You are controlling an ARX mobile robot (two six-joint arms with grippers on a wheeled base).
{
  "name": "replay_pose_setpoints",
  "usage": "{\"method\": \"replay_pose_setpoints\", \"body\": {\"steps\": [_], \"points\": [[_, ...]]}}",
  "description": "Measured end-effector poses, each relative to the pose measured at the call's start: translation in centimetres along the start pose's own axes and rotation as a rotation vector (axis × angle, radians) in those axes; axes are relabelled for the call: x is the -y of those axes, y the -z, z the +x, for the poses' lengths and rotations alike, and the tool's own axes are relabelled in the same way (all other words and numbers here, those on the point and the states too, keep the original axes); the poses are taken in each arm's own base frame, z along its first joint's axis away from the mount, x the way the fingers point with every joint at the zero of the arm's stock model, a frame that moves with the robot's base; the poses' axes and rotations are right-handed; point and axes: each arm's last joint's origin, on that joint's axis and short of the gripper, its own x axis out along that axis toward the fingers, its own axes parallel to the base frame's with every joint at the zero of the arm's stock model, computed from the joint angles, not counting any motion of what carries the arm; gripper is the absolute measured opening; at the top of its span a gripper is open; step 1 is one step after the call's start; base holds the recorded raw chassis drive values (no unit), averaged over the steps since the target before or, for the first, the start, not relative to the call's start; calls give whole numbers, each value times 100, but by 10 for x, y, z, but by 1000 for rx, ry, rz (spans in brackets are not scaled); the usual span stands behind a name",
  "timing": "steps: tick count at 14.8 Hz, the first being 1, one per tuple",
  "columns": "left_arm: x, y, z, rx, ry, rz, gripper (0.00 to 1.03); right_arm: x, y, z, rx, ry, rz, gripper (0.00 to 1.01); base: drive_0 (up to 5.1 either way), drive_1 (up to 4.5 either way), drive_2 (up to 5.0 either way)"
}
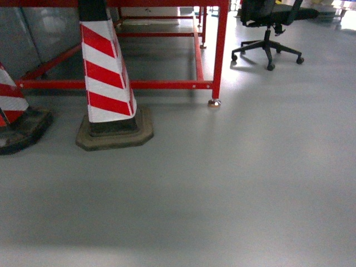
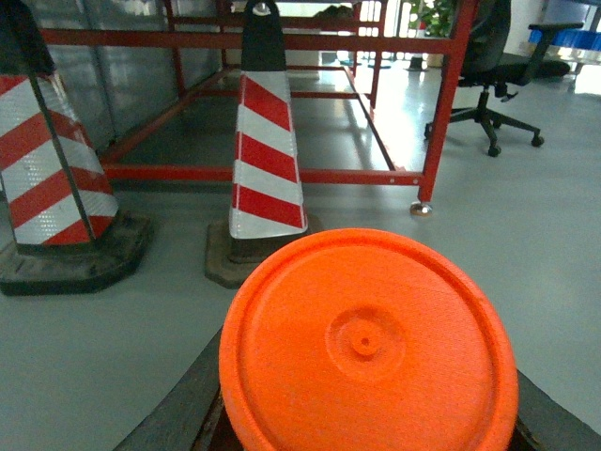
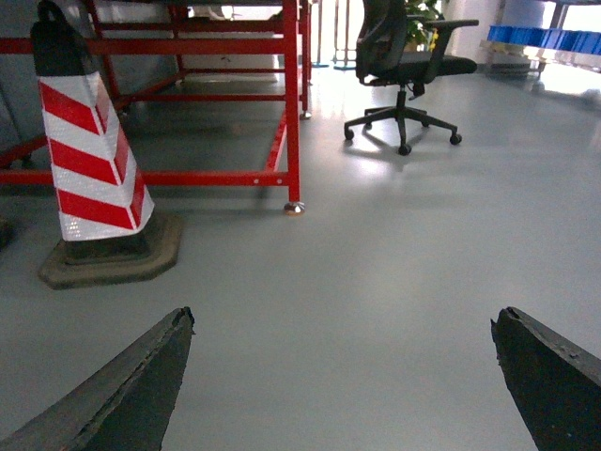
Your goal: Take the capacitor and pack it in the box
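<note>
Capacitor can't be made out for certain in any of the three views and pink box appears in none, so which way the piece points and how its long axis lies cannot be told. Judging by the task alone, it should be light, stiff and small, best pinched across its short sides. Right gripper (image 3: 343,376) has its fingers wide apart over bare grey floor (image 1: 233,183). Left gripper's fingers hold an orange disc (image 2: 366,348), lower centre. A striped cone (image 1: 108,78) stands upper left, an office chair (image 1: 270,28) upper right
</note>
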Motion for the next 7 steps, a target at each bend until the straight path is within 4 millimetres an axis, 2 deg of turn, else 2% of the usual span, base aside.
{"method": "replay_pose_setpoints", "body": {"steps": [7], "points": [[0, 0, 0, 0, 0, 0, 44, 0, 0, 0, -1, 0, 0, 98, -498, 248, 248]]}}
